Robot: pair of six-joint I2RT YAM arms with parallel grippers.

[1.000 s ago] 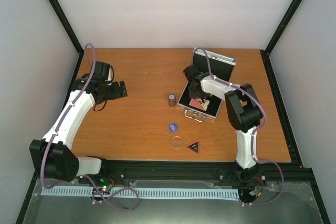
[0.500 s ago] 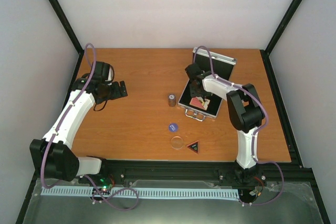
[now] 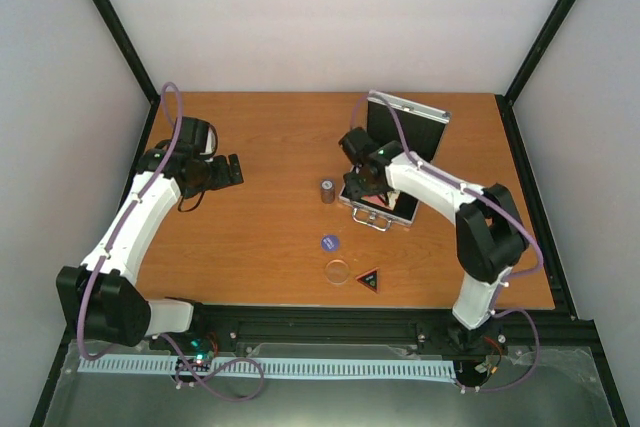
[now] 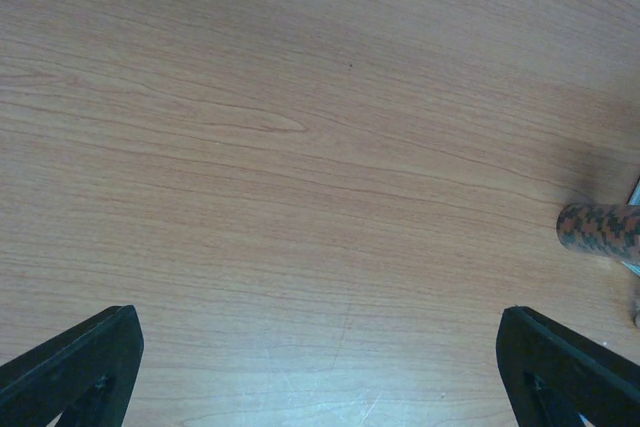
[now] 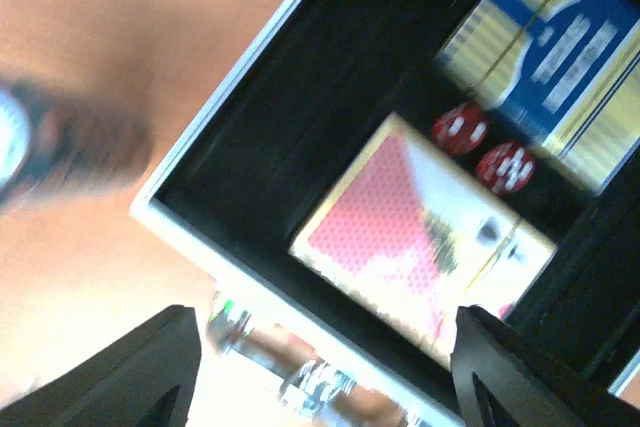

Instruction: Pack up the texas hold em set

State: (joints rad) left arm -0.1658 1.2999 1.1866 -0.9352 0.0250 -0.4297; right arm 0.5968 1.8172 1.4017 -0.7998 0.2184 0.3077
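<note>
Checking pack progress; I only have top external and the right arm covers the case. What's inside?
Observer: Right wrist shows a red-backed card deck lying flat on the black lining of the small silver metal case.
Operator: Anything else in there?
Observer: A blue-and-gold card deck, plus two red dice between the decks.
Operator: That dark cylinder outside?
Observer: Left wrist shows its side is red-and-black patterned.

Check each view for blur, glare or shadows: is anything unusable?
Right wrist: motion-smeared throughout, yet the red deck, blue-gold deck and dice remain distinguishable; left wrist: sharp grain on the table, soft shadow by the cylinder at the frame edge; top external: evenly lit, no glare.
</note>
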